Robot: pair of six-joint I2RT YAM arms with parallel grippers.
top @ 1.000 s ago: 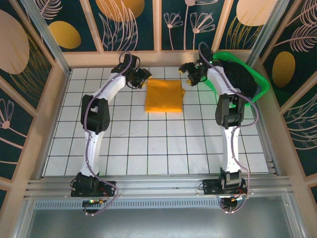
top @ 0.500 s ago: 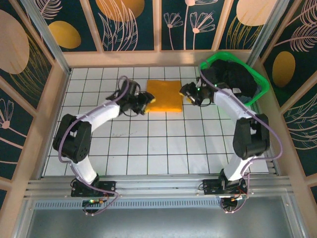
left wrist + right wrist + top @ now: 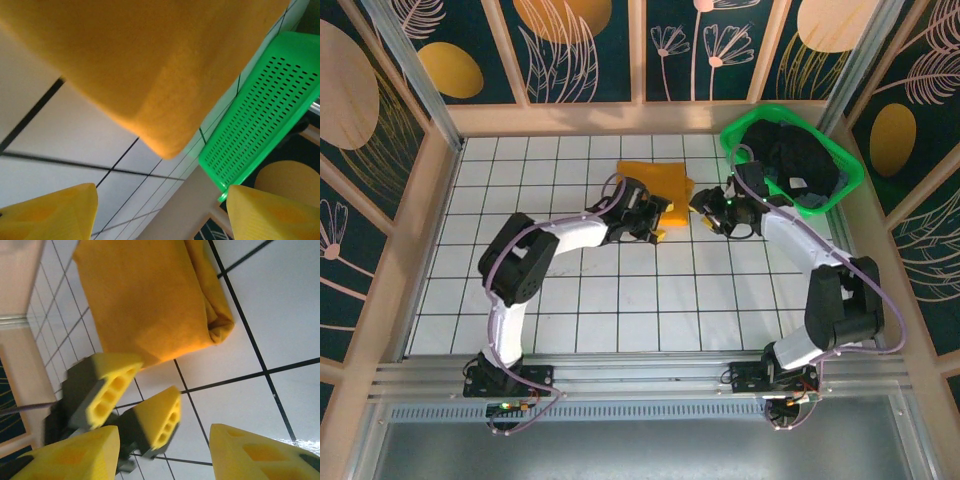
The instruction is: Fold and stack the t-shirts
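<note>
Left gripper (image 3: 658, 222) and right gripper (image 3: 704, 210) both gape empty close to the near right corner of the folded t-shirt (image 3: 658, 180) by the far edge of the table (image 3: 620, 300), seemingly mid-fold; next, pinch the shirt with the left gripper to move it to the far left corner of the table.

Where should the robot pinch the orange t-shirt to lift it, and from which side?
Probably the puffy folded corner of the t-shirt, coming in low from the table beside it. The shirt lies flat, so its middle offers nothing to pinch, but that corner is thick and rounded, and the open right pincer faces it.
</note>
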